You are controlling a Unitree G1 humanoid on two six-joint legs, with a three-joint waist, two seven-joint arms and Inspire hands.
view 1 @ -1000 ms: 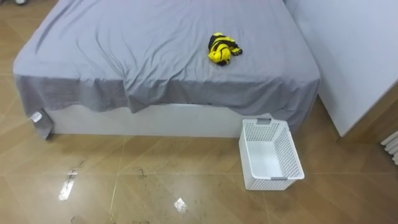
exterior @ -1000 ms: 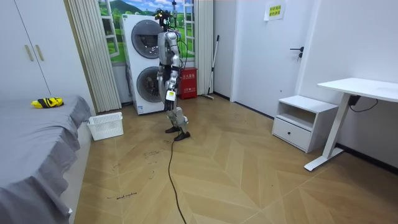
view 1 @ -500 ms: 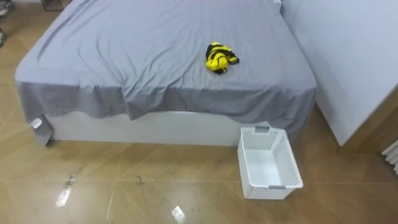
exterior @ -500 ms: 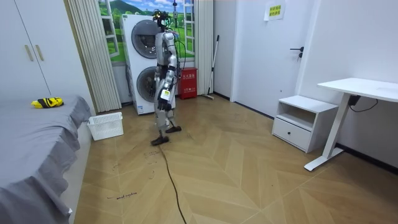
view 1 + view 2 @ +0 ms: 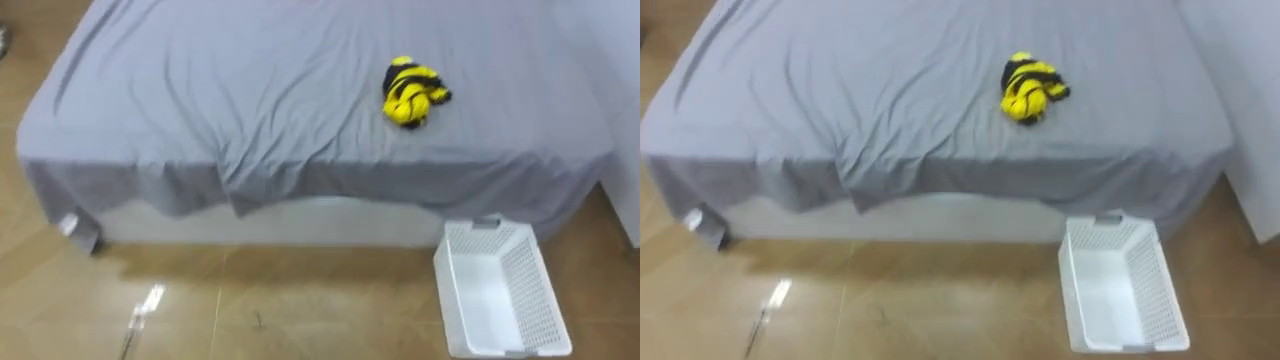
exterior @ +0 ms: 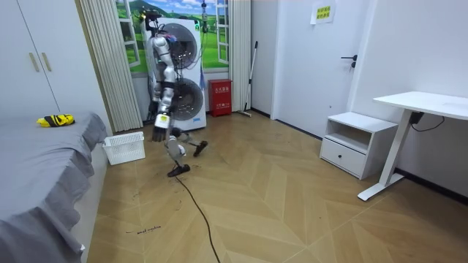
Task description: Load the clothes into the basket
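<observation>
Clothes [image 5: 413, 90]: yellow-black bundle, laid on grey bed [image 5: 250, 90].
Basket [image 5: 535, 295]: white, set on floor [image 5: 300, 320] beside bed.
Hands [image 6: 159, 134]: grip cannot be told.

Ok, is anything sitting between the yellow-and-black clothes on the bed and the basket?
Nothing visible does. The clothes lie in the open near the edge of the bed, and the empty basket stands on the floor just below that edge.

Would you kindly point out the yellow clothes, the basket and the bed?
yellow clothes [image 5: 413, 92], left eye view, middle of bundle.
basket [image 5: 538, 295], left eye view, right mesh wall.
bed [image 5: 250, 90], left eye view, bare grey sheet.
</observation>
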